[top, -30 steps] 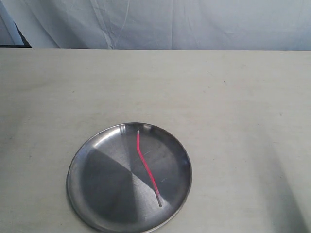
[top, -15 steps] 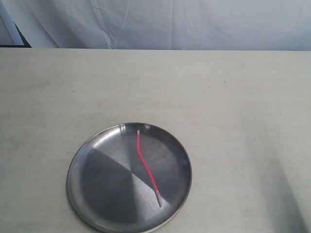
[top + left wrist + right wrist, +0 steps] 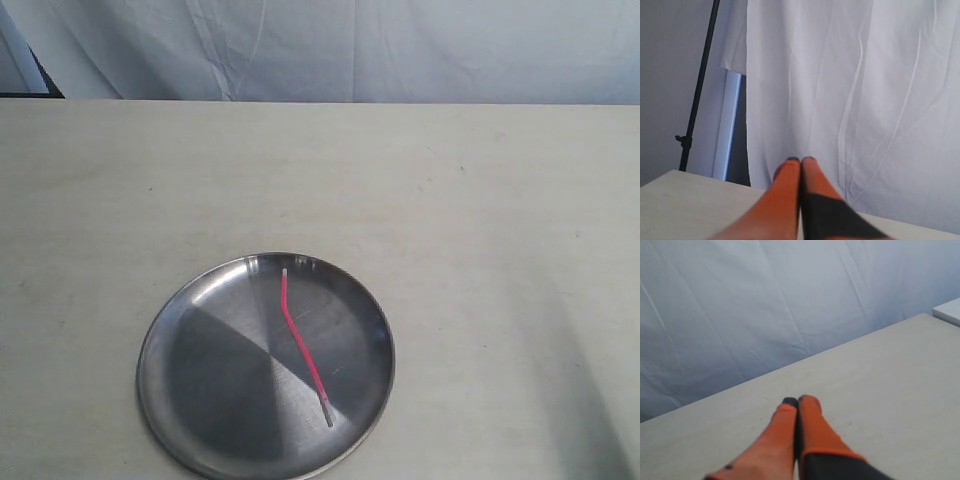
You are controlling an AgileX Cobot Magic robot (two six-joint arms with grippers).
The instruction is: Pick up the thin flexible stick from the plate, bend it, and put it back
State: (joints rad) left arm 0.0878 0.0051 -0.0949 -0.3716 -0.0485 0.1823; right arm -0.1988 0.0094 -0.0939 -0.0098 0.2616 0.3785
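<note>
Here, thin pink-red stick (image 3: 302, 348): very slim, pale grey at both ends, slight kink in upper part. Lying flat inside round shiny steel plate (image 3: 200, 390), right of centre, running from far rim toward near rim. Plate on pale table (image 3: 450, 220), low in exterior view. Left gripper (image 3: 801, 161): orange fingers (image 3: 782, 200) pressed together, holding nothing, raised above table, white curtain (image 3: 865, 75) behind. Right gripper (image 3: 797, 401): also closed tight, empty, over table, touching nothing.
</note>
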